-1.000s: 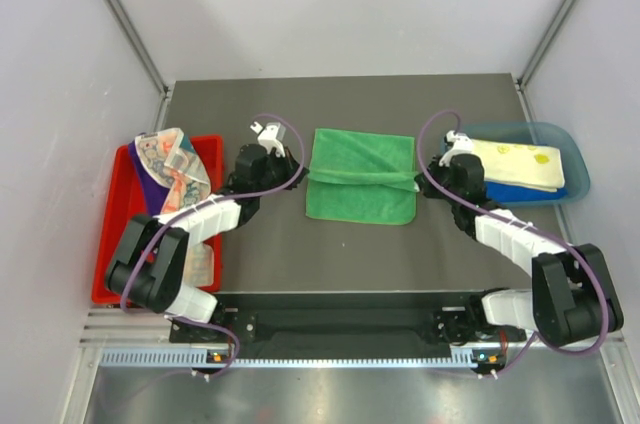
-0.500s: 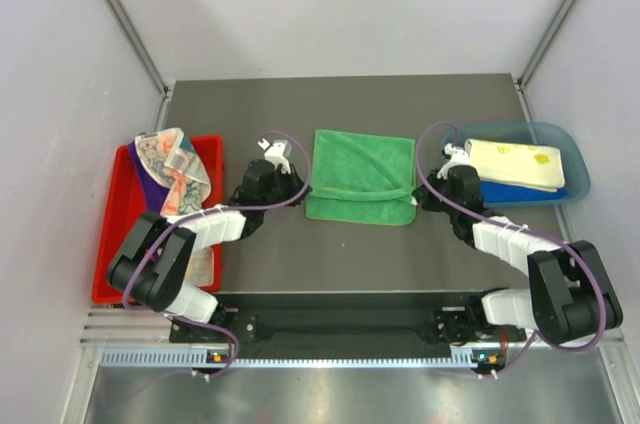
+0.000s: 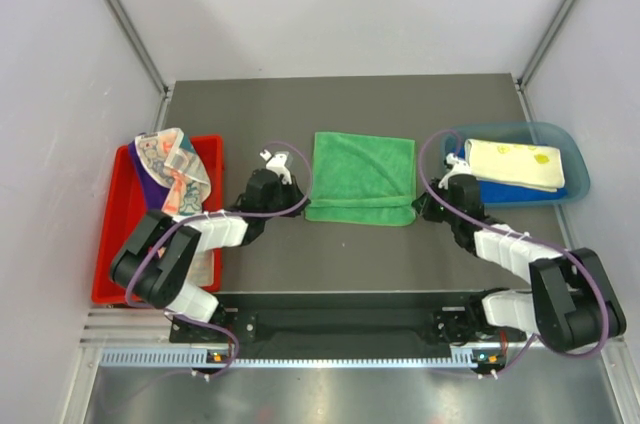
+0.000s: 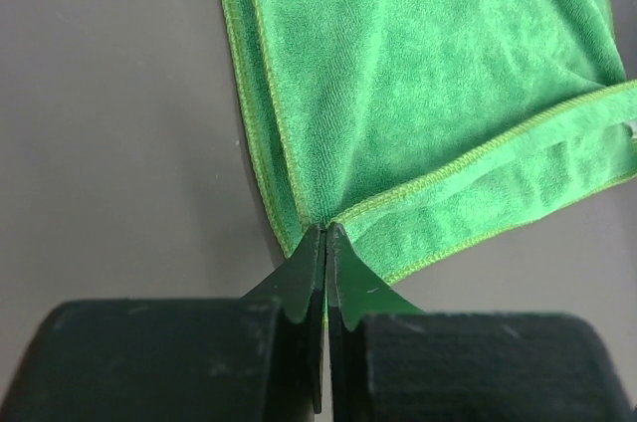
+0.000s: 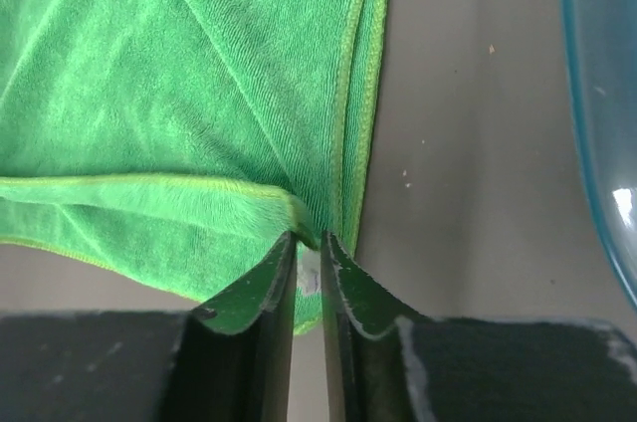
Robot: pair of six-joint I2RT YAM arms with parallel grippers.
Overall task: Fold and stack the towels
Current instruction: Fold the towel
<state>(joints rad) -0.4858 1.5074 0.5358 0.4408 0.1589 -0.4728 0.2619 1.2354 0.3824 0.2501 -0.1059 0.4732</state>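
Fold step in hand, I'd judge: green towel (image 3: 362, 169) lies flat at centre of the top view on the worktop (image 3: 340, 254), w/ a doubled-over band along its lower edge; left end effector (image 4: 325, 233) is clamped on its lower-left corner, right end effector (image 5: 307, 243) opening at the lower-right; long axis runs left-right, sides approx square to the worktop; next move prob needs both grippers opened to let go of the corners
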